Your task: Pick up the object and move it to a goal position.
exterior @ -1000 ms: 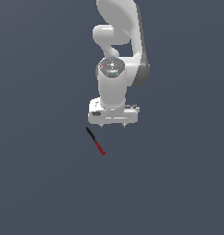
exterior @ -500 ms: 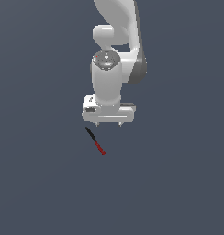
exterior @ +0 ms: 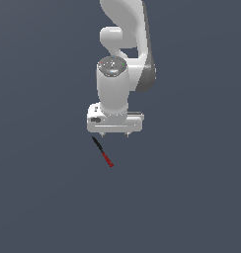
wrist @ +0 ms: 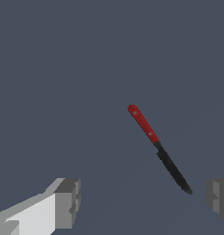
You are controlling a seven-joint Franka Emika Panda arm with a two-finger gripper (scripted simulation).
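Observation:
The object is a thin tool with a red handle and a black pointed tip, lying flat on the dark grey floor. In the exterior view it lies just below my gripper and a little toward that view's left, black tip nearest the hand. In the wrist view the object shows whole, red handle at the far end and black tip between the fingers. My gripper is open and empty, its two grey fingertips wide apart and above the tool, not touching it.
The white arm rises above the hand. The floor around is plain dark grey with nothing else in view.
The hand has shifted slightly toward the exterior view's left, closer over the tool. The tool has not moved.

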